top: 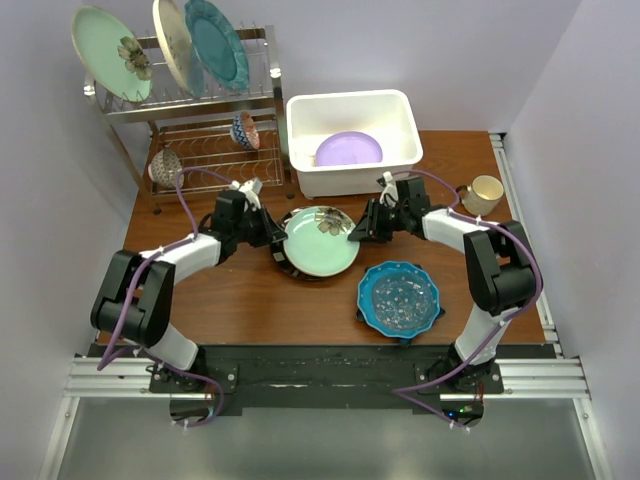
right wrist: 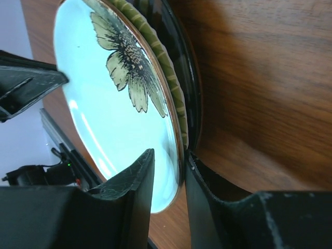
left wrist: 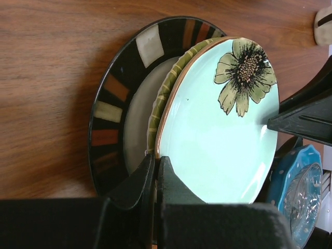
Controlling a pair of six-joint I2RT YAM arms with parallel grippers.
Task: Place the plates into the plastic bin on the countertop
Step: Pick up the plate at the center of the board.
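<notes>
**Two-arm pickup of mint plate: grip step, lift not begun**

L gripper [left wrist: 155,158] pinched shut on mint flower plate [left wrist: 218,140] at its left rim. R gripper [right wrist: 171,155] straddles the opp. rim, jaws narrow; can't tell if it's biting yet. Plate looks tipped up over dark-rimmed plate [left wrist: 109,104] on countertop [top: 250,300], btwn the arms, just in front of plastic bin [top: 400,105], which holds lilac plate [top: 348,150]. Next, prob.: R closes briefly, reopens, then L opens too, plate not yet in bin.
</notes>
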